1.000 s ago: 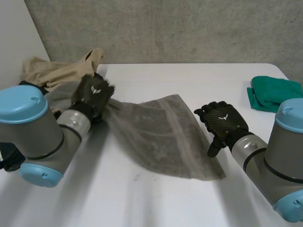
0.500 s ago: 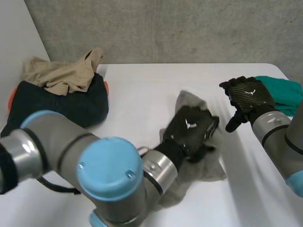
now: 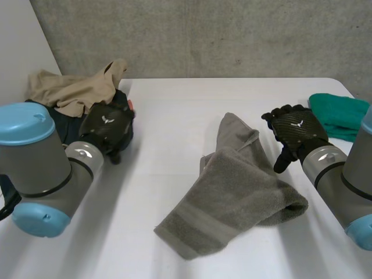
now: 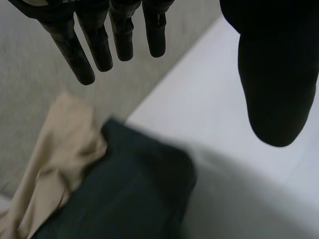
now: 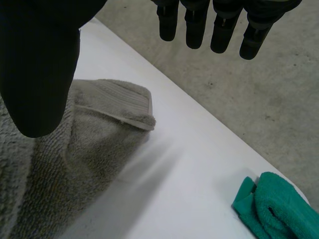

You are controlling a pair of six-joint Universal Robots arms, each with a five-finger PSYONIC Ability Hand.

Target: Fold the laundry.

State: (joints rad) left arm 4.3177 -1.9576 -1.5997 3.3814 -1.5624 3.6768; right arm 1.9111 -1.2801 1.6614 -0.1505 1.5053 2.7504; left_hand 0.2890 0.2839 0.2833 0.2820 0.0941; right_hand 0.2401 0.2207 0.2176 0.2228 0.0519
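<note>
Heaped grey towel [image 3: 232, 192] on worktop [image 3: 174, 110] just beside right robot hand [image 3: 296, 132]; left robot hand [image 3: 109, 129] well apart; both with fingers straight, holding nothing.

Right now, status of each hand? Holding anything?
Left hand: open, holding nothing, by the dark garment.
Right hand: open, holding nothing, beside the grey towel.

A white table [image 3: 174, 116] meets a grey concrete wall [image 3: 203, 35]; a white panel [image 3: 17, 55] stands beside its far-left corner.
</note>
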